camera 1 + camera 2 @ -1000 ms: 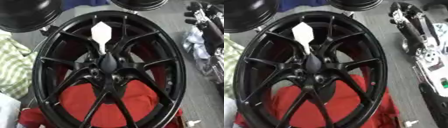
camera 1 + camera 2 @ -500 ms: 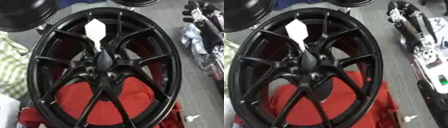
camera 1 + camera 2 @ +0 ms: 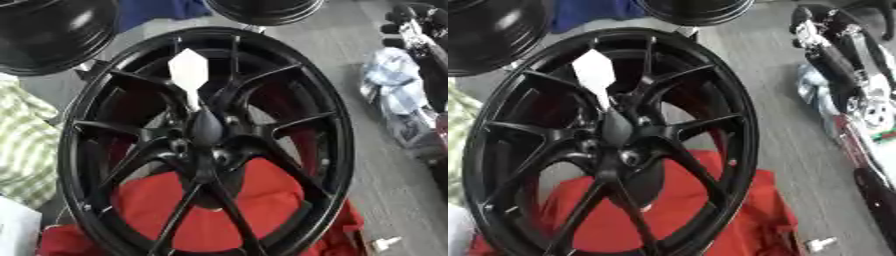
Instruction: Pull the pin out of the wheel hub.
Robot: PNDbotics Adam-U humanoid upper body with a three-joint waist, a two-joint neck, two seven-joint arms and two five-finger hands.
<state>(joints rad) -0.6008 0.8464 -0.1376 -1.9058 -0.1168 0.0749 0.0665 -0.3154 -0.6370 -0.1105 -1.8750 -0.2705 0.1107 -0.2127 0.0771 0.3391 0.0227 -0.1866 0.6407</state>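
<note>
A large black spoked wheel (image 3: 338, 125) stands tilted in the middle of both views. From its hub (image 3: 206, 129) a pin rises on a thin pale shaft. The pin ends in a flat white six-sided head (image 3: 188, 70). No hand touches the pin or the wheel. A black and silver arm (image 3: 846, 75) lies along the right edge. My right hand (image 3: 805, 19) shows at its far end, well apart from the wheel. My left hand is out of sight.
A red cloth (image 3: 219, 220) lies under the wheel. Two more black wheels stand behind, at the top left (image 3: 52, 35) and top (image 3: 262, 7). A green checked cloth (image 3: 22, 145) lies left, a pale bundle (image 3: 394, 80) right, a small white piece (image 3: 382, 243) on the grey floor.
The whole picture has drifted a little, so the camera has moved. The pin stands in the hub as before, and the arm on the right has moved.
</note>
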